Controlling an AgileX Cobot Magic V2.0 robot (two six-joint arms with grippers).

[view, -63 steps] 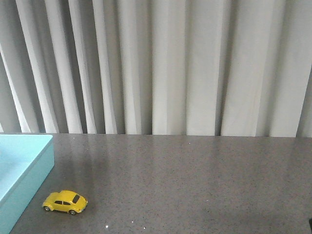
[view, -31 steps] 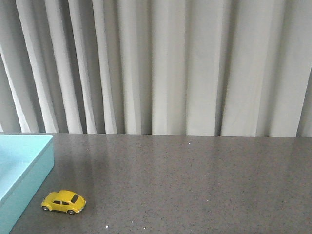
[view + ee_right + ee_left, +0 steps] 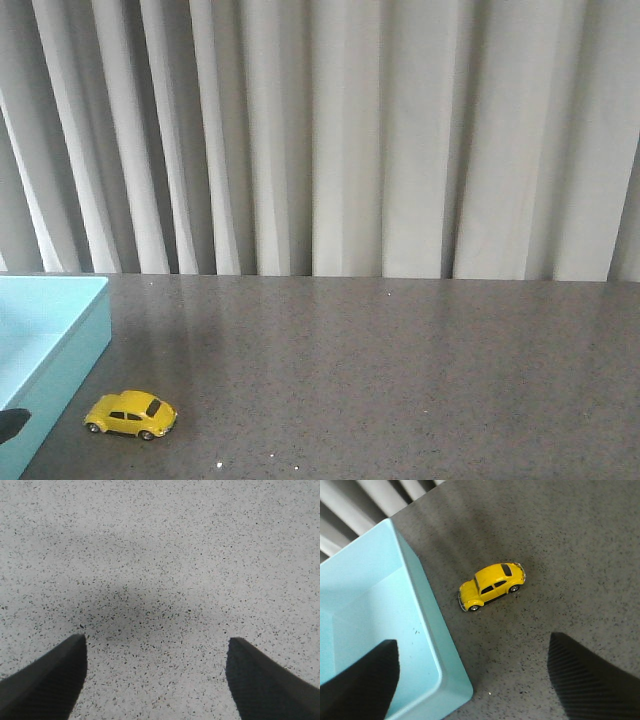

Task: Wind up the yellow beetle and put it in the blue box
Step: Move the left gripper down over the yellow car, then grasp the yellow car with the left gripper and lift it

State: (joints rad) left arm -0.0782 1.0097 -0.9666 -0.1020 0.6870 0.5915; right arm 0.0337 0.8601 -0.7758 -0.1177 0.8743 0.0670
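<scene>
We're at the approach step: the small rounded yellow beetle (image 3: 491, 586) sits on the speckled grey table (image 3: 420, 380), just beside the pale blue box (image 3: 432, 630). Our left gripper (image 3: 470, 680) hangs above, fingers wide and empty; our right gripper (image 3: 155, 677) is spread too, over bare table. Next we'd need to centre on the car.

The yellow beetle (image 3: 491, 586) stands on the speckled table (image 3: 580, 555) beside the blue box (image 3: 427, 615), the left tool (image 3: 472, 677) spread wide above.
</scene>
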